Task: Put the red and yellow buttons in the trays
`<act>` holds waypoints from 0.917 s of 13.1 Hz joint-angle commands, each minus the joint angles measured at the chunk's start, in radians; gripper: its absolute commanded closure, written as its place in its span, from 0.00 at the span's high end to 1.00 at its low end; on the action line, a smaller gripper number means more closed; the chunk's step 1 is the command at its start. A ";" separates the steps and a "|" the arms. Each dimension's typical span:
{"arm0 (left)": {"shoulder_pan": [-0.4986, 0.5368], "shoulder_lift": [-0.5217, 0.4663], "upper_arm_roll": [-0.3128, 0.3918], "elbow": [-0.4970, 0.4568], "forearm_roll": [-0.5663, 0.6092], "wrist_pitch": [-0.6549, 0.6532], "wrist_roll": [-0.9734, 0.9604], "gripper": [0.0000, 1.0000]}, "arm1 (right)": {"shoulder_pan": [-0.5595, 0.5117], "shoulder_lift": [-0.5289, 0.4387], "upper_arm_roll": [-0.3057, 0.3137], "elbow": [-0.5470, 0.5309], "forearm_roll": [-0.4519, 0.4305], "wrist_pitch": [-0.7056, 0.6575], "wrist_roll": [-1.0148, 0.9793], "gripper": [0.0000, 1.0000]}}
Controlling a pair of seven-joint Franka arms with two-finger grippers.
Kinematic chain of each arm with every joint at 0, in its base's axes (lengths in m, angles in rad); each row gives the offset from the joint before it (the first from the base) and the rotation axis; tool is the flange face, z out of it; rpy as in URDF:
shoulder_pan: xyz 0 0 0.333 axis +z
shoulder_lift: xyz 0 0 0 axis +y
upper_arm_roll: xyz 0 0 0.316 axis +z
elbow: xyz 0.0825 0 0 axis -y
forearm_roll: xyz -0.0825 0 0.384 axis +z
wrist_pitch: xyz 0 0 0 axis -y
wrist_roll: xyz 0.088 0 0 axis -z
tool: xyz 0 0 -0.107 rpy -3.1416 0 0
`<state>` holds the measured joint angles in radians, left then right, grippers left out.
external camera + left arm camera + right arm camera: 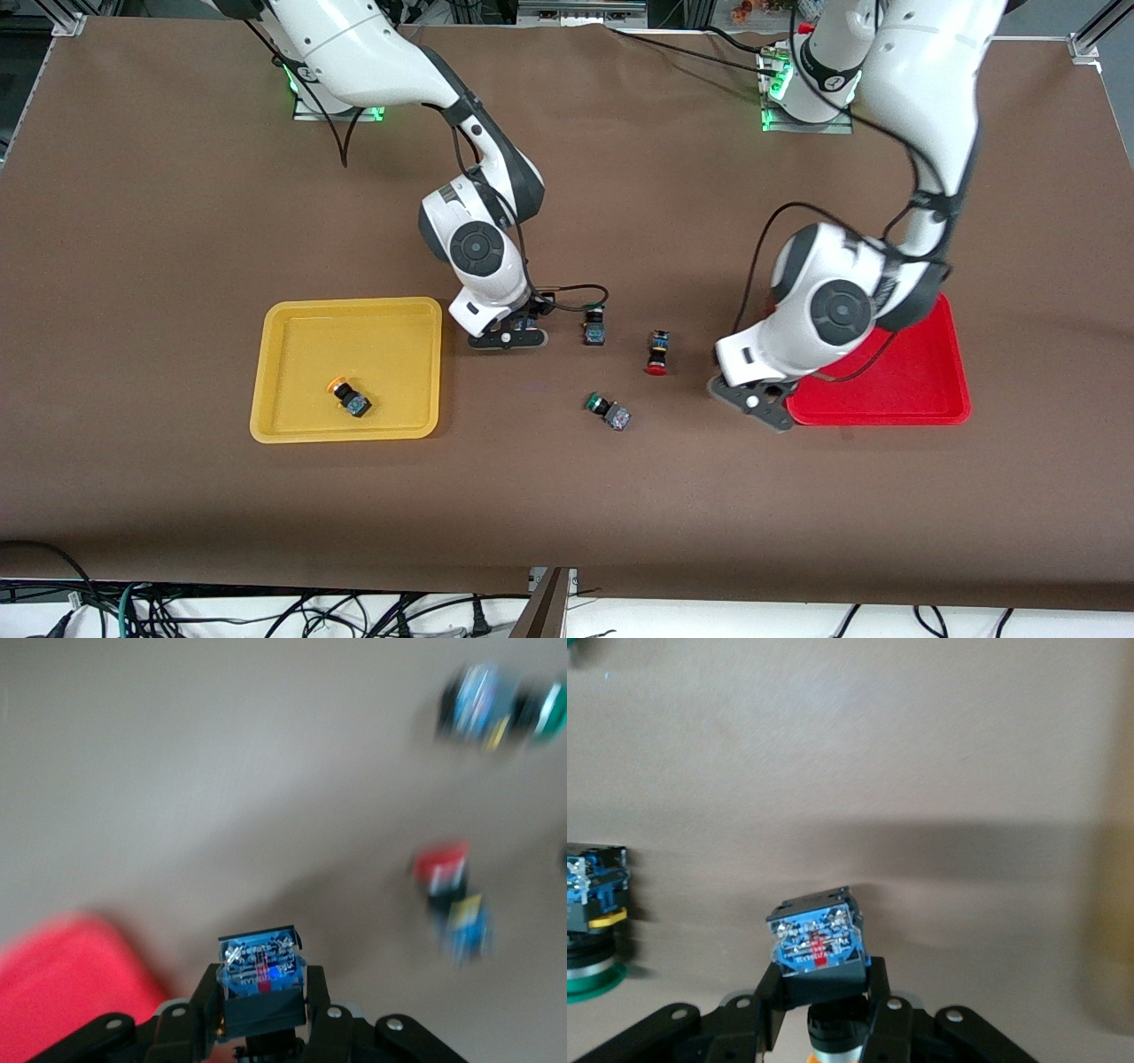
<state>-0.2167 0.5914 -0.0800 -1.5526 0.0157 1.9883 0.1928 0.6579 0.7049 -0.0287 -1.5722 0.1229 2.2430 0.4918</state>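
Looking down at the big brown table [177,221], we see two white arms reaching out from its top edge.

The yellow tray [292,416] sits toward the right arm's end, closer to the bottom edge of the table. One yellow-capped button [350,396] lies on its side inside it.

The red tray [921,381] sits toward the left arm's end. The left arm covers part of it, so we cannot tell if anything lies in it.

The right gripper [824,1010] is low over the bare table, just beside the yellow tray's top corner on the middle side. Its jaws are squeezed onto a switch [818,943]. We see the blue and black block and a bit of orange cap under it.

The left gripper [263,1019] hangs at the red tray's edge nearest the middle of the table. Its jaws are clamped on another switch [262,961]. We see its blue block, but its cap is hidden.

Three more switches lie loose on the bare table between the two trays. A green-capped button [594,325] lies just beside the right gripper. A red-capped button [657,353] lies near it, toward the left arm's end. A second green-capped button [608,411] lies closer to the bottom edge than both.
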 commanded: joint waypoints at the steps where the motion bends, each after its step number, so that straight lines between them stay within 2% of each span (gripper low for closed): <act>1: 0.048 -0.013 0.002 -0.055 0.175 -0.092 0.020 0.00 | -0.004 -0.099 -0.110 -0.025 -0.009 -0.120 -0.214 0.00; 3: 0.081 -0.009 0.000 -0.099 0.303 -0.041 0.022 0.00 | -0.006 -0.102 -0.201 -0.034 -0.003 -0.125 -0.405 0.00; 4: 0.094 -0.008 0.000 -0.141 0.314 0.022 0.025 0.00 | -0.021 -0.097 -0.227 -0.064 0.003 -0.102 -0.444 0.06; 5: 0.118 -0.010 0.000 -0.196 0.314 0.112 0.025 0.03 | -0.046 -0.096 -0.227 -0.110 0.007 -0.051 -0.452 0.08; 6: 0.146 -0.015 -0.001 -0.243 0.314 0.186 0.025 0.25 | -0.049 -0.100 -0.227 -0.180 0.007 0.026 -0.462 0.11; 7: 0.154 -0.030 -0.007 -0.256 0.314 0.202 0.036 0.99 | -0.050 -0.102 -0.227 -0.234 0.007 0.102 -0.488 0.16; 8: 0.140 -0.057 -0.012 -0.256 0.314 0.169 0.045 1.00 | -0.056 -0.097 -0.229 -0.244 0.007 0.124 -0.504 0.36; 9: 0.123 -0.082 -0.030 -0.245 0.296 0.109 0.027 1.00 | -0.070 -0.094 -0.228 -0.243 0.007 0.124 -0.507 0.71; 10: 0.120 -0.103 -0.059 -0.230 0.268 0.077 -0.016 1.00 | -0.073 -0.100 -0.229 -0.236 0.009 0.122 -0.509 0.97; 12: 0.115 -0.113 -0.147 -0.196 0.190 0.067 -0.183 1.00 | -0.073 -0.152 -0.229 -0.217 0.009 0.069 -0.510 0.99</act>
<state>-0.0852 0.5284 -0.1606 -1.7572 0.2598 2.0963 0.1326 0.5905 0.6310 -0.2608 -1.7836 0.1221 2.3594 0.0094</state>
